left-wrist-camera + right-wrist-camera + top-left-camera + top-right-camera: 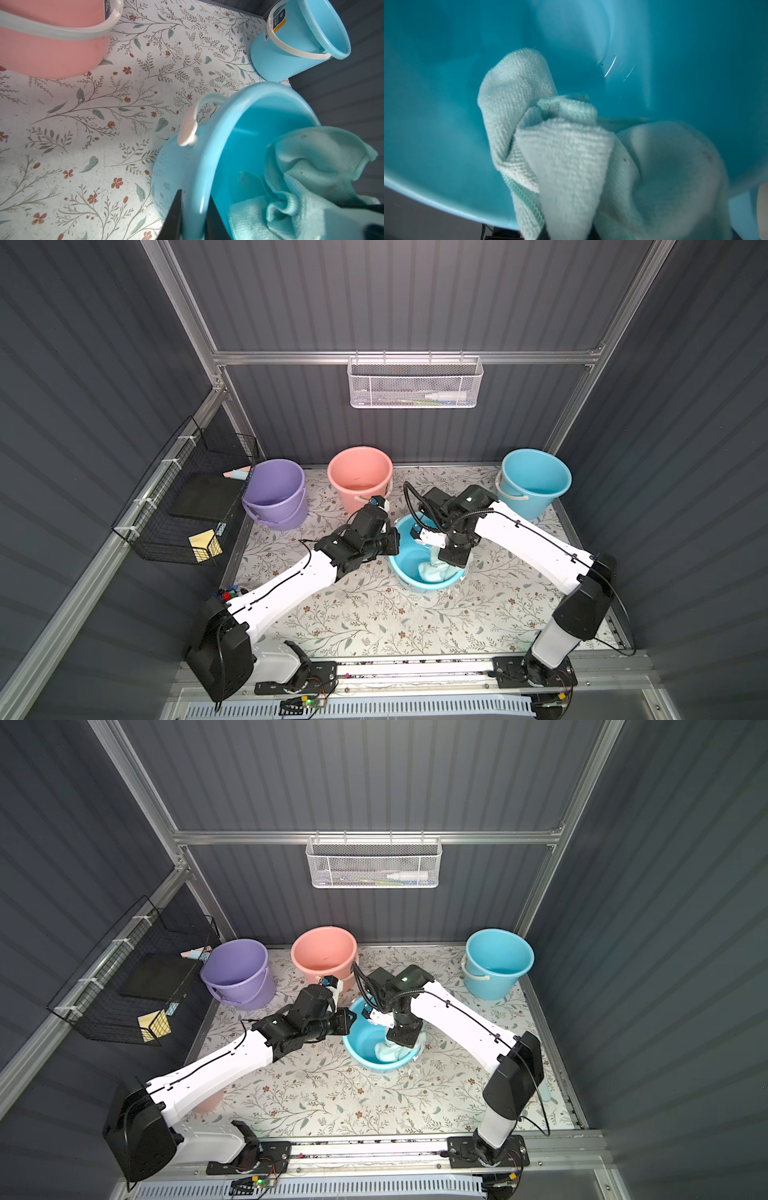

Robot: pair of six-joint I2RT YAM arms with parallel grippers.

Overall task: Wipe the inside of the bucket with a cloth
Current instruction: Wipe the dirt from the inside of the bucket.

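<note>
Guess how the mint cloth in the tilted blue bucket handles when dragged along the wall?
Likely floppy: the cloth folds and droops in loose lobes, so it should bunch rather than push flat. Probably light, with a looped weave, so it may drag on the bucket wall instead of gliding. Free ends will probably trail.

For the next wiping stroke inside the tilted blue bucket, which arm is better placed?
Right. The right gripper grips the mint cloth inside the tilted blue bucket. The left gripper clamps the bucket's rim and is probably needed to steady it.
</note>
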